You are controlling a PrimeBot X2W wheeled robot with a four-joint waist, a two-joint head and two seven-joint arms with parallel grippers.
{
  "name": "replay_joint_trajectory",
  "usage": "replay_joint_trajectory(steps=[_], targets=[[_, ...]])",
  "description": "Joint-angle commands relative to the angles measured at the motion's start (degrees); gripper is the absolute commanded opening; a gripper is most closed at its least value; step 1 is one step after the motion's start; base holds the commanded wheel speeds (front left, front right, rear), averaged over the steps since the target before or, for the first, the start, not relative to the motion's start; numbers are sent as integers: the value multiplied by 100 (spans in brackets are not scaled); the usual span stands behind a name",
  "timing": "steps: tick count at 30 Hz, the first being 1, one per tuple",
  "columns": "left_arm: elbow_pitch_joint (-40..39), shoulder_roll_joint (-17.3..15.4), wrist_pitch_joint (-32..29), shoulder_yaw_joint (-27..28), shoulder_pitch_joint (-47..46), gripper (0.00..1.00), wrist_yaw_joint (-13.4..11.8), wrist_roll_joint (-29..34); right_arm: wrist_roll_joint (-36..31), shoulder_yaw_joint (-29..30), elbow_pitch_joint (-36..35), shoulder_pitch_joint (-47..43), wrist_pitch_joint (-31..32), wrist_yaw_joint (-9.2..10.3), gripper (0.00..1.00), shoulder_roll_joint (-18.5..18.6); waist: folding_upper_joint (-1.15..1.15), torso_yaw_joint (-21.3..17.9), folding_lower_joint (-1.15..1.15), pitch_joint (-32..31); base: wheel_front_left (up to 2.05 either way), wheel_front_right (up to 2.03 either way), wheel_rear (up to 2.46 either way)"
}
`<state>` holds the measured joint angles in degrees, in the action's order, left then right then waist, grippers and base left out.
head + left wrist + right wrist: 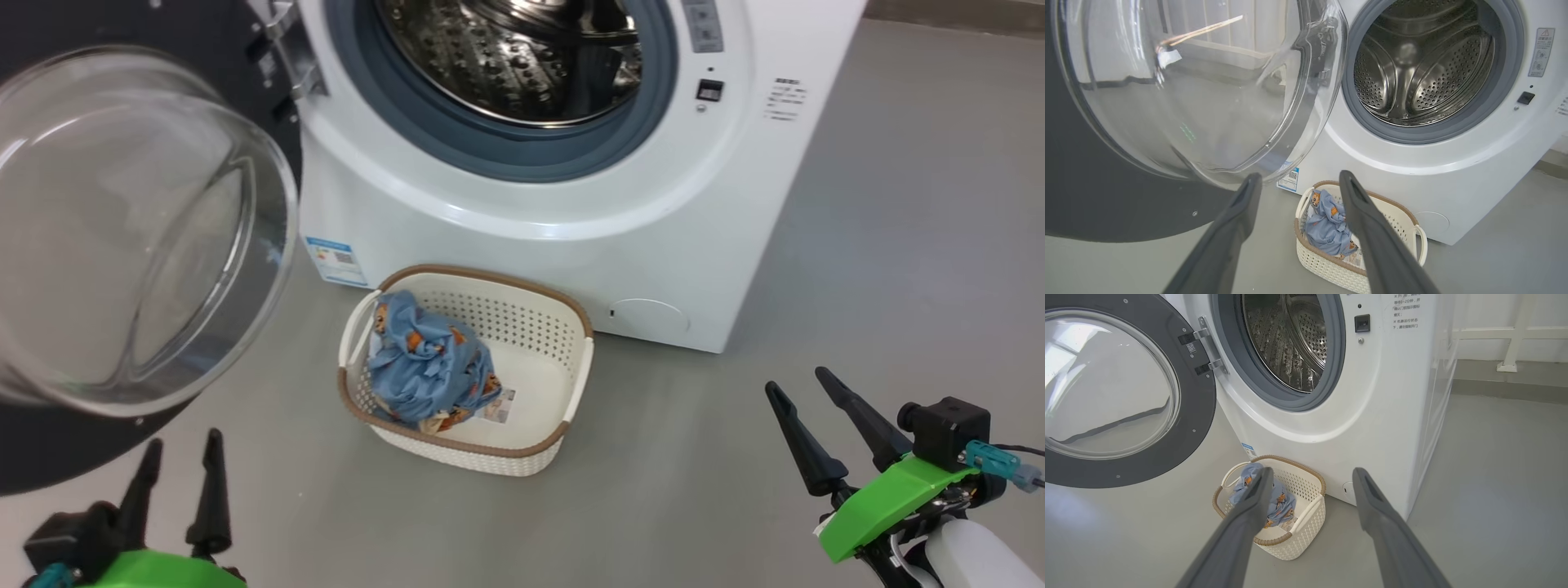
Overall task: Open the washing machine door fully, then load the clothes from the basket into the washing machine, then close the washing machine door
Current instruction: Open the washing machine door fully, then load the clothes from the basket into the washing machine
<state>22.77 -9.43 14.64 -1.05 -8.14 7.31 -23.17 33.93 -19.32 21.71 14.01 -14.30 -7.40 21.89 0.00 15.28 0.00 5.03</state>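
Observation:
The white washing machine stands with its steel drum bare. Its round black door with the clear glass bowl is swung wide to the left. On the floor in front sits the cream basket, and the blue printed clothes lie bunched in its left half. My left gripper is open just below the door glass, holding nothing. My right gripper is open at the lower right, well clear of the basket.
Grey floor spreads to the right of the machine and in front of the basket. A blue energy sticker and a round service flap mark the machine's lower front. A white railing runs along the far wall.

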Motion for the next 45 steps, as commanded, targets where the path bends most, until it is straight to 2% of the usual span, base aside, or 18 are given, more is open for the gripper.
replay_joint_trajectory(steps=[1, 8, 15, 24, 33, 45], targets=[[-254, -256, 36, 44, 16, 100, 17, -79, -9, 0, -154, -79, -70, -9, 100, 53, 0, -278, 0, -48, 0, 0, 0], [-698, -396, 36, -286, 256, 100, 17, -269, -49, 214, -209, -211, -70, -9, 100, 34, 0, -791, 0, -54, 0, 0, 0], [-973, -452, 36, -369, 408, 100, 17, -341, -95, 412, -266, -296, -70, -9, 100, 17, 0, -1252, 0, -11, 0, 0, 0], [-1066, -442, 36, -351, 518, 100, 17, -339, -140, 575, -316, -431, -70, -9, 100, 2, 0, -1622, 0, -44, 0, 0, 0], [-1154, -428, 36, -311, 539, 100, 17, -324, -170, 707, -376, -521, -70, -9, 100, -8, 0, -1755, 0, -14, 0, 0, 0], [-1097, -465, 36, -363, 450, 100, 17, -416, -221, 746, -392, -457, -70, -9, 100, -62, 0, -1695, 0, 53, 0, 0, 0]])
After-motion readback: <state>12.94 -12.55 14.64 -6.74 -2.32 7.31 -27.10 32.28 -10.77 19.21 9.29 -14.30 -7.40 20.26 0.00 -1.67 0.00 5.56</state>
